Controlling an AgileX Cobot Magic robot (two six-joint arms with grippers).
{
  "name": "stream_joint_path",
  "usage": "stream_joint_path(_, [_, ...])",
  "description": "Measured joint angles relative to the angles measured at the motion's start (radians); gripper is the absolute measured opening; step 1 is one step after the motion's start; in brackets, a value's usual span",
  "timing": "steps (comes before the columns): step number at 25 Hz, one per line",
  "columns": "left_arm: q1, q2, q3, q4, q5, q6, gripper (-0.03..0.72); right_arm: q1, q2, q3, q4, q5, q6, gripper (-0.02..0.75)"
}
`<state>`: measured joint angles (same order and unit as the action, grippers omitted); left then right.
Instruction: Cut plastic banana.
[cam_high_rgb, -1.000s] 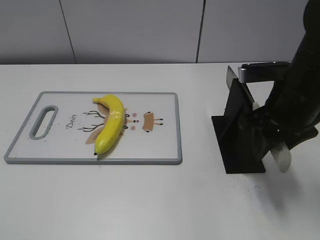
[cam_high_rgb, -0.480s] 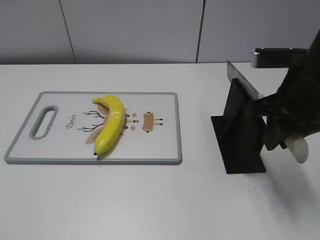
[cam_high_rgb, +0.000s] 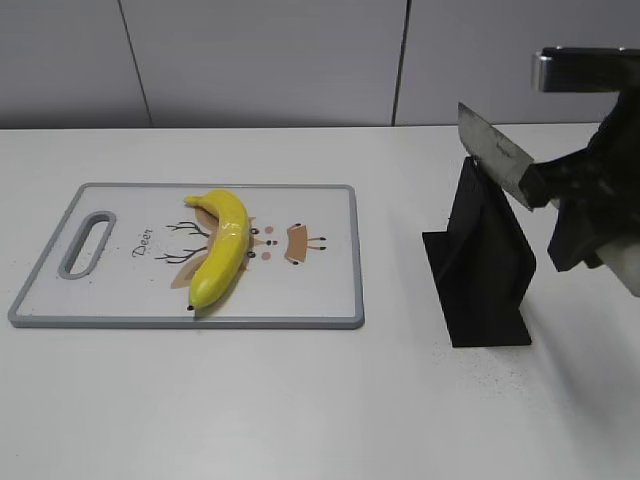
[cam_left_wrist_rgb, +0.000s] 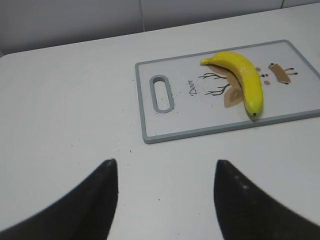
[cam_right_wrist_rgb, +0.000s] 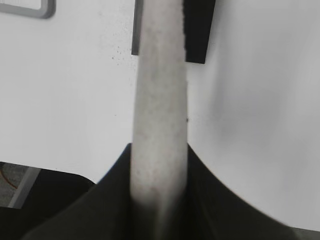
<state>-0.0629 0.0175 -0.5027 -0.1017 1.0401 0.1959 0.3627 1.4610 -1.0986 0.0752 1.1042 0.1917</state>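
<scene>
The yellow plastic banana (cam_high_rgb: 222, 247) lies on the white cutting board (cam_high_rgb: 320, 290) at the left; it also shows in the left wrist view (cam_left_wrist_rgb: 243, 80) on the board (cam_left_wrist_rgb: 150, 120). My right gripper (cam_high_rgb: 585, 215) is shut on the pale handle of a knife (cam_high_rgb: 495, 153), holding it above the black knife stand (cam_high_rgb: 485, 265). In the right wrist view the knife handle (cam_right_wrist_rgb: 160, 100) fills the space between the jaws (cam_right_wrist_rgb: 159, 170). My left gripper (cam_left_wrist_rgb: 165, 175) is open and empty above bare table, short of the board.
The black knife stand sits right of the board, and its base shows in the right wrist view (cam_right_wrist_rgb: 197, 30). A grey panelled wall (cam_high_rgb: 270, 60) runs behind the table.
My right gripper has risen and moved right with the knife, drawing the blade up out of the black stand. The banana and board have not moved.
</scene>
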Motion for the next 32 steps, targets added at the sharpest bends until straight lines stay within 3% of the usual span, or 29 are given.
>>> stream_joint_path(16, [0.000,0.000,0.000,0.000,0.000,0.000,0.585,0.001,-0.014,-0.333,-0.029,0.097,0.000,0.183])
stream_joint_path(24, [0.000,0.000,0.000,0.000,0.000,0.000,0.585,0.001,-0.017,-0.385,-0.032,0.100,-0.017,0.183])
stream_joint_path(29, [-0.001,0.013,-0.013,0.000,-0.001,0.021,0.585,0.001,-0.017,-0.385,-0.031,0.101,-0.172,0.183])
stream_joint_path(32, [-0.012,0.110,-0.096,0.009,-0.014,0.068,0.585,0.001,-0.016,-0.385,-0.031,0.101,-0.317,0.183])
